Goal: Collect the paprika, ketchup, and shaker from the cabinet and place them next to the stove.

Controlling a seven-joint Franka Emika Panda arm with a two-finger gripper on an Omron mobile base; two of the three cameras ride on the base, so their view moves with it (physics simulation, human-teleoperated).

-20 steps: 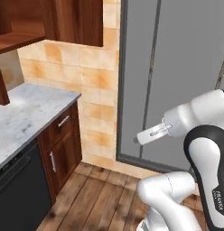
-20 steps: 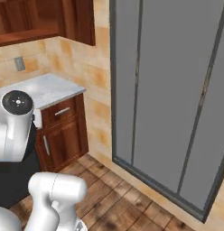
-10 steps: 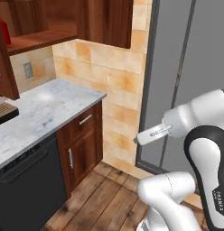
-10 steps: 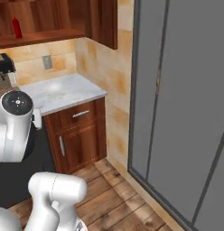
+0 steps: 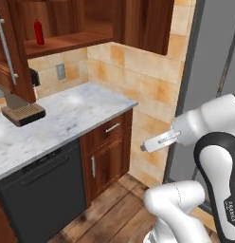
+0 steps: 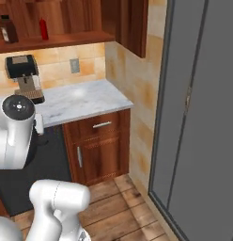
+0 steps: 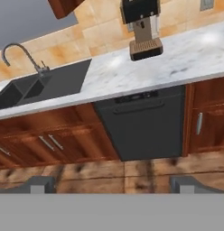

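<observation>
Change: base has swung left since the earlier pictures, bringing the open reddish-brown wooden wall cabinet (image 6: pixel 52 28) with its inner shelf into view; nothing in the scene itself moved.
Ketchup: slim all-red squeeze bottle (image 6: pixel 43 29) upright on that shelf.
Paprika: squarish dark brown bottle with black cap (image 6: pixel 7 29) on the same shelf, left of the ketchup, well apart.
Landmarks: black coffee machine (image 6: pixel 23 75) on the grey-white marble tabletop (image 6: pixel 85 99) under the cabinet.
Tool: two-finger tool (image 7: pixel 112 184) spread wide, empty, aimed low at the black dishwasher front (image 7: pixel 143 122).
Advice: finish squaring the base to the cabinet, then raise the hand to shelf level before reaching.
</observation>
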